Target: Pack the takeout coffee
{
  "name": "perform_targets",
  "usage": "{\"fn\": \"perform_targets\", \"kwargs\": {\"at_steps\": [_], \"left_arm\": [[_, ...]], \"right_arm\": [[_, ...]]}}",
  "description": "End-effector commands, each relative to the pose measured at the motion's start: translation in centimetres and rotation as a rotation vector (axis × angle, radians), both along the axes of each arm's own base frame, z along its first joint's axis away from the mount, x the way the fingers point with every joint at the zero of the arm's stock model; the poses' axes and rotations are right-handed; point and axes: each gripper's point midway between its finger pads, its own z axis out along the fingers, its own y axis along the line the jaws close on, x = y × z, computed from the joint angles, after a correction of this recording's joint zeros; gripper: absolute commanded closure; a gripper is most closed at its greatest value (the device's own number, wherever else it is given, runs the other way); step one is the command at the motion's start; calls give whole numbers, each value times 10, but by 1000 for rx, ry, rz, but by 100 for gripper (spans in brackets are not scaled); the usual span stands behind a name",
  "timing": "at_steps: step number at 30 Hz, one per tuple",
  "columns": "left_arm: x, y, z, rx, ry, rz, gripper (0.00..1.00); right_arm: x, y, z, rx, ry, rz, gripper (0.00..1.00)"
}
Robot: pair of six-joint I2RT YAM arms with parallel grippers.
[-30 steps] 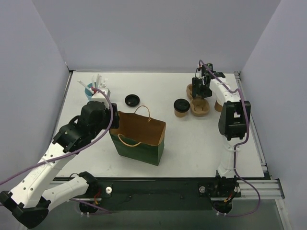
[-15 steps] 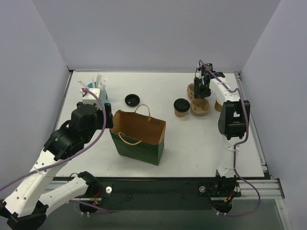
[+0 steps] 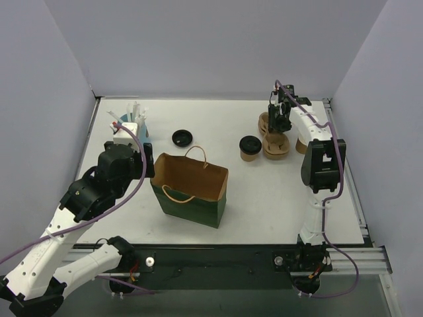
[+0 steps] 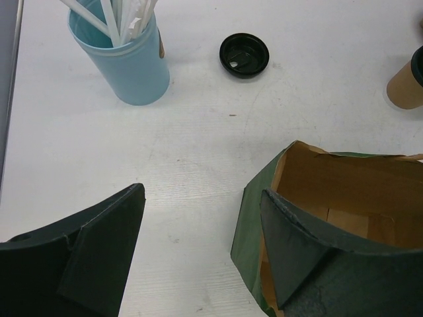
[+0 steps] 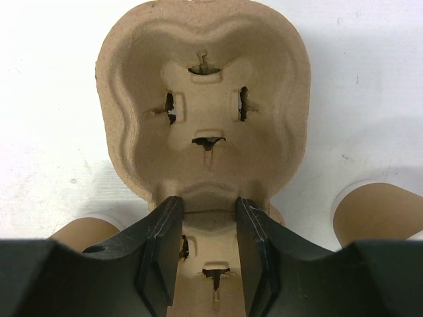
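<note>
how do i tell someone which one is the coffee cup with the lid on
Find the green paper bag standing open mid-table. Beyond its right end, just left of the brown pulp carrier, stands the takeout coffee. It is a tan paper cup with a black lid on top, whereas the other black lid lies flat with no cup under it.

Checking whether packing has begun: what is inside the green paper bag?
Only brown paper lining and a folded floor show inside the bag; no cup. One of the left fingers covers the near corner. The lidded cup stands outside.
</note>
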Motion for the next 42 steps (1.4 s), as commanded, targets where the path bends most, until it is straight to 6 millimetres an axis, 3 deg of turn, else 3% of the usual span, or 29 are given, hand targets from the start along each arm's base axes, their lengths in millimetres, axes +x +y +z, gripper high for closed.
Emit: {"fn": "perform_targets", "kwargs": {"at_steps": [1,7,13,14,16,21,22,26,28,32,35,39,42], "left_arm": [[0,7,1,21,-11,21,20],[-1,6,1,31,18,11,20],[-7,-7,7,-1,40,-62,21],[-8,-9,7,-9,45,-74,21],[-13,-12,9,-35,52,-96,21],[-22,-11,16,-71,49,-109,22],[-24,-12,19,-86,42,-119,21],[-28,-22,25,-135,32,-164,21],[-30,-27,27,-167,37,-187,21],[-34,-32,27,-198,50,-201,23],[-35,-34,23,-210,67,-201,26],[-39,-35,17,-234,84,-202,28],[-43,-39,14,-267,91,-214,30]], "right_arm": [[1,-3,51,-16,-90,-9,67],[-3,-5,89,-10,-160,-16,67],[-17,-1,150,22,-275,-12,67],[-25,2,167,37,-306,-10,67],[-35,15,187,74,-340,24,67],[-86,66,265,228,-484,175,67],[-100,89,276,273,-496,249,67],[-155,139,324,417,-580,432,67],[-171,156,337,473,-608,486,68],[-224,200,370,609,-672,686,68],[-245,218,386,692,-710,758,68],[-279,247,397,806,-711,886,68],[-291,262,395,861,-697,932,68]]}}
